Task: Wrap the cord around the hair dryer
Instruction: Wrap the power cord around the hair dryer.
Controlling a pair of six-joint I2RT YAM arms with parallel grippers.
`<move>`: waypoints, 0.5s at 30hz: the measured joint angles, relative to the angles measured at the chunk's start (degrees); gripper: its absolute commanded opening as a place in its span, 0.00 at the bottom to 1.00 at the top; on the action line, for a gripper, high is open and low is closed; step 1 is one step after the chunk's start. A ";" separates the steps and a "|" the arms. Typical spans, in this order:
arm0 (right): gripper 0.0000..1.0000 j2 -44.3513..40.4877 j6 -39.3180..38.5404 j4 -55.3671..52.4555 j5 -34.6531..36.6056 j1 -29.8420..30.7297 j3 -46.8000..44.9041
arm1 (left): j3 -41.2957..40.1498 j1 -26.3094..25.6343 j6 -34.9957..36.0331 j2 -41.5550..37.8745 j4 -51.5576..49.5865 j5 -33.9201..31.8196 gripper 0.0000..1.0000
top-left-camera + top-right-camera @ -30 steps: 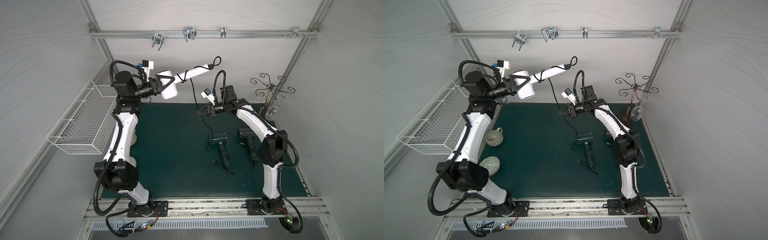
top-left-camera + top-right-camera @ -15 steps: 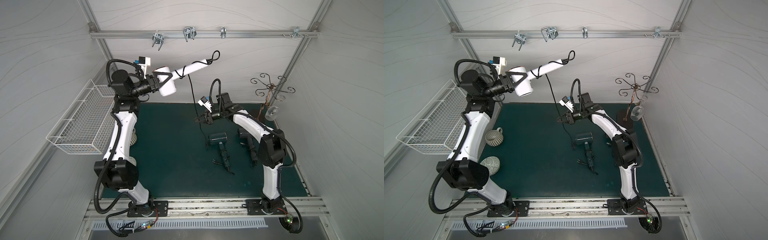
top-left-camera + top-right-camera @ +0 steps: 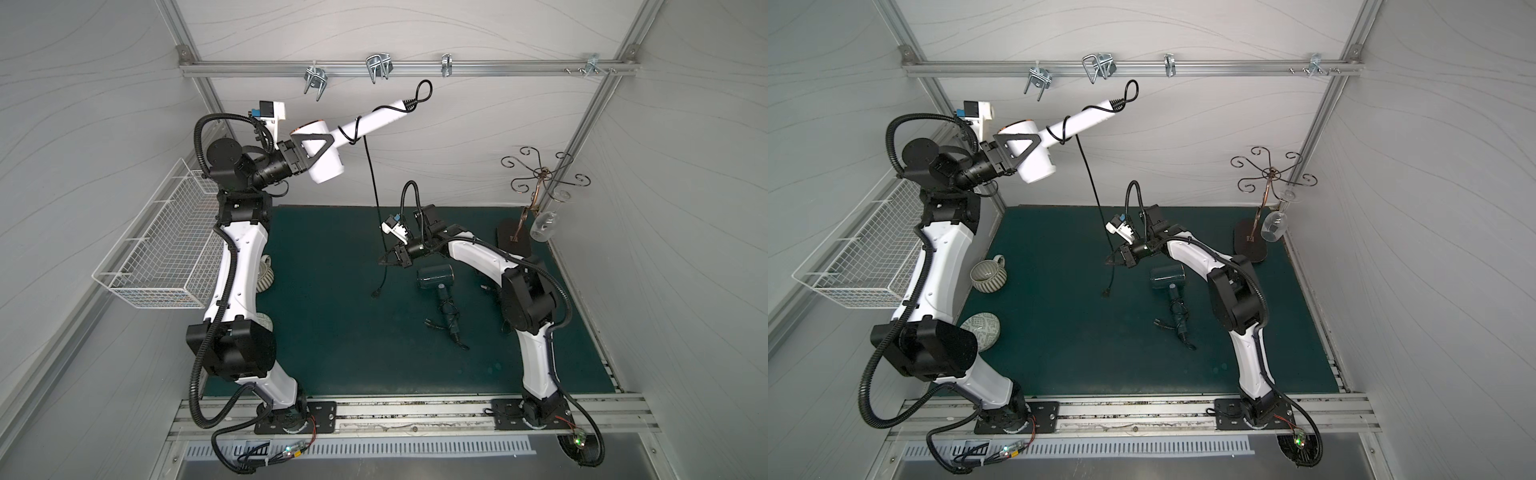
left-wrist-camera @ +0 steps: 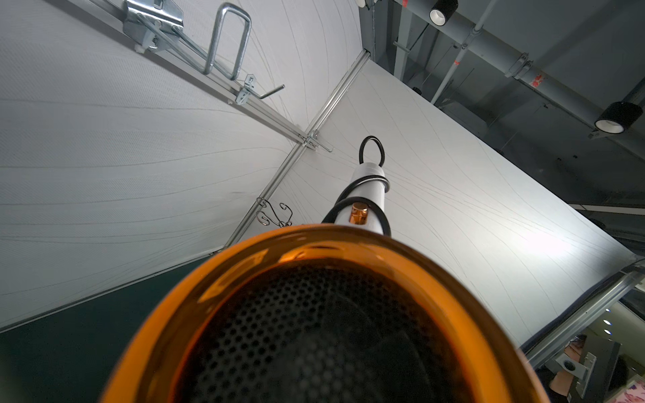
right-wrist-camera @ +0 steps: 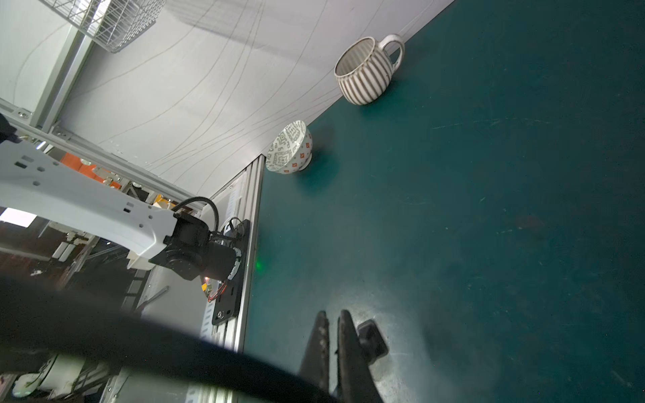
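dangling cord point(image 3: 372, 183) pinched in right end effector point(image 3: 382, 262) (shut)

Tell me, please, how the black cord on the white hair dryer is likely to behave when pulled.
Probably floppy: below the right claw the cord droops, plug end hanging down. Likely somewhat springy: the loops around the handle of the white hair dryer sit loosely and one stands off its end, so they may slip or unwind if tension drops.
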 measured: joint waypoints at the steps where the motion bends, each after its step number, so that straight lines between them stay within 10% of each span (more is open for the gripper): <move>1: 0.00 -0.07 0.11 0.39 0.44 0.00 -0.11 | 0.00 0.35 0.02 0.00 -0.09 -0.04 0.00; 15: 0.00 -20.96 -7.41 -19.63 14.25 6.03 -7.26 | 1.42 3.85 23.06 2.14 -29.62 -9.20 0.00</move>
